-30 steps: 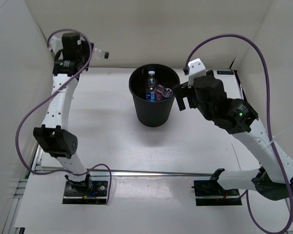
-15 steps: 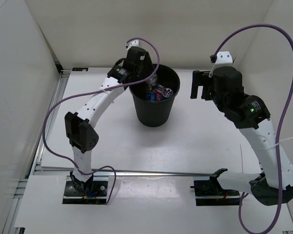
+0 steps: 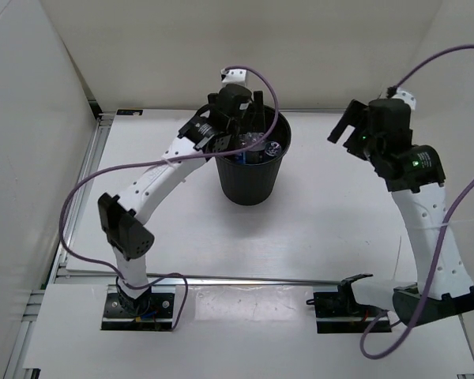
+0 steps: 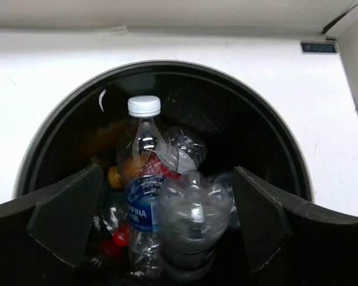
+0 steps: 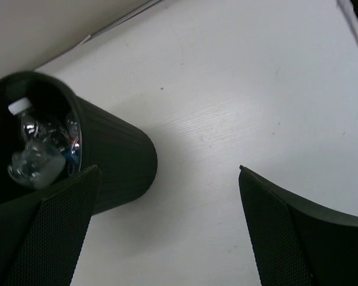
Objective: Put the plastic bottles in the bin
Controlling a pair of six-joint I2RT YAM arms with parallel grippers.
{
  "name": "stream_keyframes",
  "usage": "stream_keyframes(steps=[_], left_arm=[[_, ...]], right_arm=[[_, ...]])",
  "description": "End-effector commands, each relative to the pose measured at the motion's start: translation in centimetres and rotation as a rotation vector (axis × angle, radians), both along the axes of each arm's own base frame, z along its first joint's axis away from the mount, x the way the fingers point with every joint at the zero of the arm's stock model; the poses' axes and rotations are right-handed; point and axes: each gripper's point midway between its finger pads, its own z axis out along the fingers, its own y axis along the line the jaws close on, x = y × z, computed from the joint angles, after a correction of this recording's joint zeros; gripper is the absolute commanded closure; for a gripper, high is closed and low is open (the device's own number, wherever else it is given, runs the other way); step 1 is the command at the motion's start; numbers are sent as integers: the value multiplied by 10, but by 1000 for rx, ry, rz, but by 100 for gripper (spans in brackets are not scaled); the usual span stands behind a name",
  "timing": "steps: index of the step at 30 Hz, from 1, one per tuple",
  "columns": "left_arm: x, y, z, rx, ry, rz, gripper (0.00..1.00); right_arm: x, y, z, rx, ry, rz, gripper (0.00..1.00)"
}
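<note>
The black bin (image 3: 249,175) stands at the back middle of the table. My left gripper (image 3: 251,126) hangs over its mouth, open, gripping nothing. In the left wrist view, the left gripper (image 4: 167,168) frames several plastic bottles in the bin (image 4: 256,119): a clear one with a blue label and white cap (image 4: 143,199), a blurred clear one (image 4: 194,223) loose between the jaws, an orange one (image 4: 114,174) and a red cap (image 4: 120,235). My right gripper (image 3: 347,133) is open and empty to the right of the bin. The right wrist view shows the right gripper (image 5: 168,169), the bin (image 5: 116,161) and the bottles (image 5: 42,155) inside.
White walls close in the back and both sides of the white table (image 3: 324,229). Purple cables (image 3: 87,189) loop from both arms. A metal rail (image 3: 245,279) runs along the near edge by the arm bases.
My left arm swung from the back left corner, carrying a clear bottle, to over the bin and opened; the bottle now lies in the bin. The right arm drew back to the right.
</note>
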Motion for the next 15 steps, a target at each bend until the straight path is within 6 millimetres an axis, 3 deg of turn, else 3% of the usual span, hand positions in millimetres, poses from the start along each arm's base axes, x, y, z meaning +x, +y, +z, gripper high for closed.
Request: stream_keyframes(steps=[1, 2, 3, 4, 5, 6, 7, 8, 9, 10, 11, 12, 13, 15], left_arm=[[-42, 42, 82, 33, -180, 57, 0], [-49, 49, 82, 44, -184, 76, 0], [-62, 72, 99, 25, -216, 132, 0], [-72, 79, 99, 23, -219, 146, 0], [-82, 86, 77, 69, -185, 143, 0], [-91, 94, 77, 46, -183, 151, 0], [-112, 116, 93, -2, -214, 176, 0], [-120, 125, 74, 9, -187, 190, 0], [-130, 136, 71, -24, -179, 212, 0], [-150, 158, 82, -71, -209, 229, 0], [-157, 168, 64, -44, -194, 237, 0], [-164, 179, 63, -91, -190, 282, 0], [-180, 208, 61, -85, -191, 358, 0], [-194, 232, 53, -76, -179, 426, 0]], right_arm=[[4, -3, -22, 246, 110, -97, 0], [5, -1, -28, 289, 147, -96, 0], [12, -6, -42, 324, 196, -117, 0], [10, 7, -50, 404, 258, -60, 0], [11, 9, -62, 451, 309, -54, 0], [18, 3, -74, 513, 355, -94, 0], [20, 4, -80, 554, 389, -94, 0], [22, 6, -83, 581, 411, -81, 0], [24, 11, -93, 621, 462, -58, 0], [27, 10, -95, 608, 462, -35, 0], [33, 9, -96, 595, 447, -20, 0], [35, 10, -94, 589, 434, 5, 0], [37, 10, -89, 575, 412, 21, 0], [40, 4, -89, 543, 395, 3, 0]])
